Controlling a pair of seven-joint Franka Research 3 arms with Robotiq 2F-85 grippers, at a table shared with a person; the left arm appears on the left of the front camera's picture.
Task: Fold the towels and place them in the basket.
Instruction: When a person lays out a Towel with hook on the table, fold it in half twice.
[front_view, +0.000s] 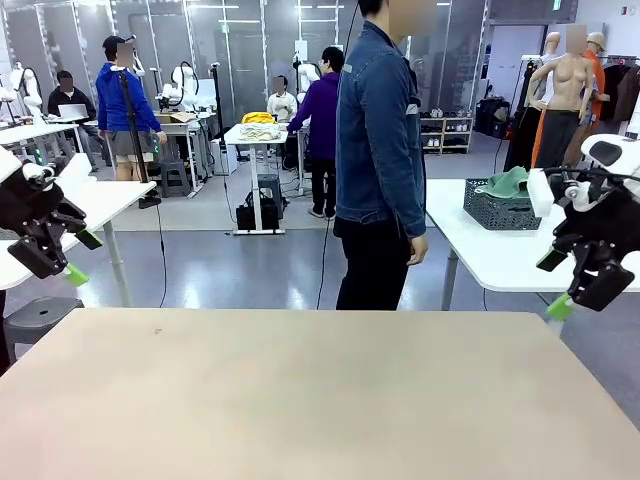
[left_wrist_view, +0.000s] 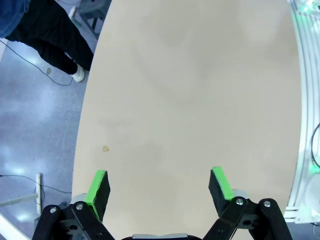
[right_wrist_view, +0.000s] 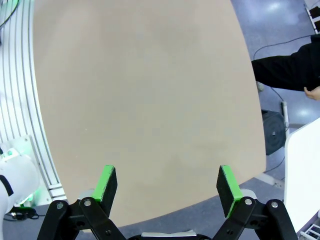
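A: Item 1, basket (front_view: 495, 213)?
B: Dark grey mesh, on the far right white worktop (front_view: 480, 260). Holds 1 greenish cloth (front_view: 508, 185), heaped; further detail unclear.
A: Items 2 and 3?
B: Left hand (front_view: 82, 257), right hand (front_view: 553, 285): both wide, holding nothing, raised beside the near beige worktop (front_view: 300, 400). The basket is well beyond the right hand.
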